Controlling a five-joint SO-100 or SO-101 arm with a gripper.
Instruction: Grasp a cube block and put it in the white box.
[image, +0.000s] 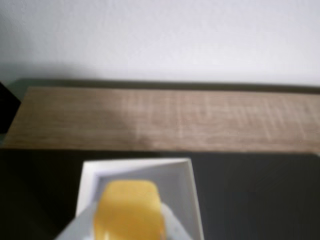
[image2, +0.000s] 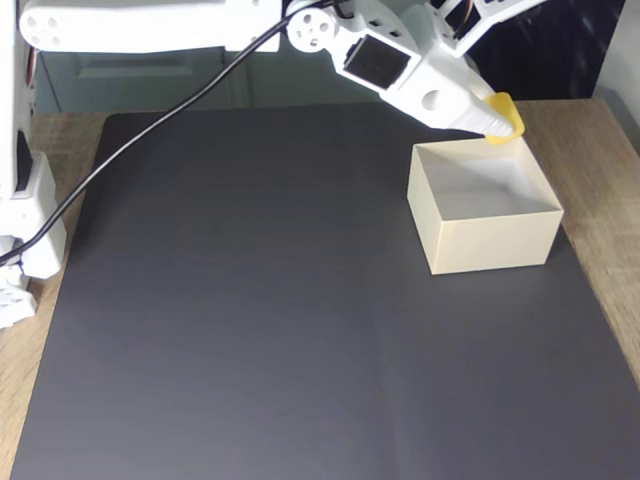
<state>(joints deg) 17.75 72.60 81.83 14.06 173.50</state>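
Observation:
In the fixed view my white gripper (image2: 500, 122) is shut on the small yellow cube block (image2: 507, 115), which I hold in the air over the far rim of the white box (image2: 490, 240). The box stands open-topped on the right of the black mat, and its pale inside shows nothing in it. The wrist view has the cube block (image: 129, 210) blurred and close at the bottom, between pale fingers (image: 172, 222). The box's far corner and inner wall (image: 175, 182) lie right behind it.
A black mat (image2: 250, 300) covers most of the wooden table (image2: 600, 190). The arm's white base (image2: 25, 230) stands at the left edge with a black cable (image2: 130, 150) running across the mat. In the wrist view a wood strip (image: 165, 120) and a white wall lie beyond the box.

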